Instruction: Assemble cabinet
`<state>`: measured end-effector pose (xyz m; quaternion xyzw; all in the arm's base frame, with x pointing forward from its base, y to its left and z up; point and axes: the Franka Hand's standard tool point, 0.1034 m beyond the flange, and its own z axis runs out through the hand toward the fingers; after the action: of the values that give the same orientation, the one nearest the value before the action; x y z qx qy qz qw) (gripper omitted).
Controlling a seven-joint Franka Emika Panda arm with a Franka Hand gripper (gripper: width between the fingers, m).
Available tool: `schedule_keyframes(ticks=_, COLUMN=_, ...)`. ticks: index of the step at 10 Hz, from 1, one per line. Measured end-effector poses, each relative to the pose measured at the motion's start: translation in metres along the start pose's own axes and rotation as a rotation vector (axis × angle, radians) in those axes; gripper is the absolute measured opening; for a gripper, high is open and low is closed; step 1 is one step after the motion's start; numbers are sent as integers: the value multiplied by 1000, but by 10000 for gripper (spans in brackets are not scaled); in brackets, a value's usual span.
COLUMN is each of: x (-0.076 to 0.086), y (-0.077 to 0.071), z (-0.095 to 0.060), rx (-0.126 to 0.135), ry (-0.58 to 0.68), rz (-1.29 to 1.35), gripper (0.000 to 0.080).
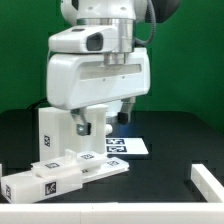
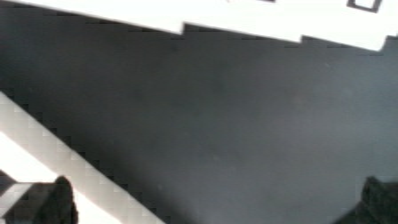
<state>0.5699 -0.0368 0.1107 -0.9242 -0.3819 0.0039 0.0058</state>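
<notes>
My gripper (image 1: pixel 104 118) hung spread and empty over the table (image 1: pixel 165 172), with the cabinet (image 1: pixel 68 166) pieces below it toward the exterior view's left, their long sides running across that view.

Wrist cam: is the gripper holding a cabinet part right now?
No: the gripper has its fingers wide apart, with the black table and part of a white strip showing between them.

You face plain green backdrop (image 1: pixel 195 70) behind scene, evenly lit. Below it, matte black counter (image 1: pixel 170 125) spans whole width. White raised strip (image 1: pixel 208 180) sits on counter at front, exterior view's right. Marker board (image 1: pixel 128 146) lies flat mid-counter. Your wrist view shows mostly same dark surface.
</notes>
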Motion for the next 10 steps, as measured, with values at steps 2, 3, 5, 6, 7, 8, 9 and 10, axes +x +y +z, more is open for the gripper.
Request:
schedule_keyframes(ticks=2, x=2, y=-2, z=1, rx=-3, ry=3, rz=-3, gripper=797)
schedule_keyframes(ticks=3, x=1, y=-1, z=1, rx=-3, ry=3, rz=-2, gripper=797)
schedule_keyframes(ticks=5, x=-21, y=11, z=14, rx=39, ry=11, rz=117, gripper=797)
schedule_keyframes(ticks=6, x=-38, y=21, z=20, rx=42, ry=0, rz=150, gripper=797)
schedule_keyframes(ticks=7, x=-45, y=23, z=27, rx=47, ry=-11, rz=161, gripper=797)
schedule_keyframes(ticks=8, x=-41, y=21, z=26, rx=46, ry=-8, rz=153, gripper=797)
schedule_keyframes(ticks=9, x=-41, y=21, z=26, rx=46, ry=-8, rz=151, gripper=797)
schedule_keyframes(ticks=10, x=-42, y=21, z=27, rx=47, ry=-8, rz=152, gripper=797)
